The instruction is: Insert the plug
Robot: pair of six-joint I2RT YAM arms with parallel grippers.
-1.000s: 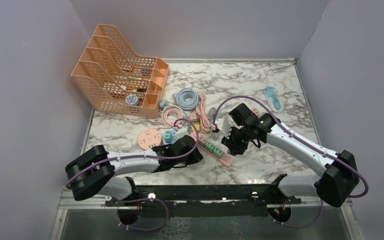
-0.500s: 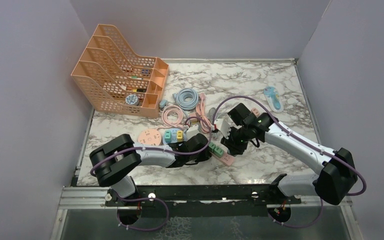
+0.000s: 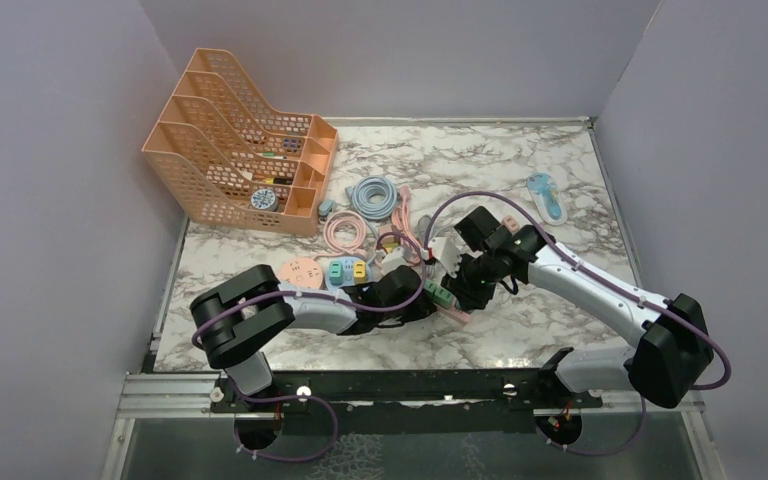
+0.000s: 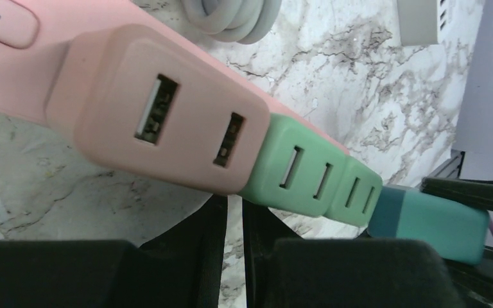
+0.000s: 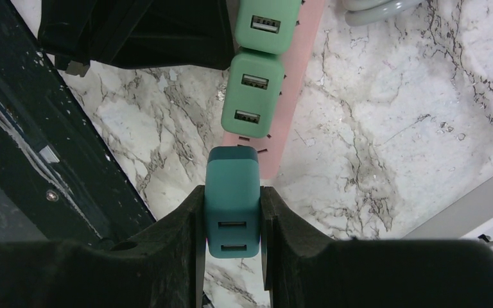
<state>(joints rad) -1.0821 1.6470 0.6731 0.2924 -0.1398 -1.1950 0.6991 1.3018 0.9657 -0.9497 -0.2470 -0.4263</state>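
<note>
The pink power strip (image 3: 448, 312) lies on the marble with two green plugs (image 3: 436, 293) in it. In the right wrist view the strip (image 5: 295, 96) runs up from my fingers, the green plugs (image 5: 249, 93) on it. My right gripper (image 5: 232, 221) is shut on a teal plug (image 5: 232, 192), held at the strip's near end just behind the green plugs. My left gripper (image 4: 233, 208) is shut and empty, its fingertips against the strip's side below a pink adapter (image 4: 160, 122) and the green plugs (image 4: 295, 170). The teal plug (image 4: 430, 221) shows there too. From above, both grippers (image 3: 422, 303) (image 3: 463, 292) meet at the strip.
An orange file rack (image 3: 230, 150) stands at the back left. Coiled grey (image 3: 373, 195) and pink (image 3: 345, 232) cables and a pink disc (image 3: 298, 273) lie behind the strip. A blue item (image 3: 545, 195) lies at the back right.
My left arm has moved a little right along the power strip. My right gripper, holding the teal plug, has barely moved.
</note>
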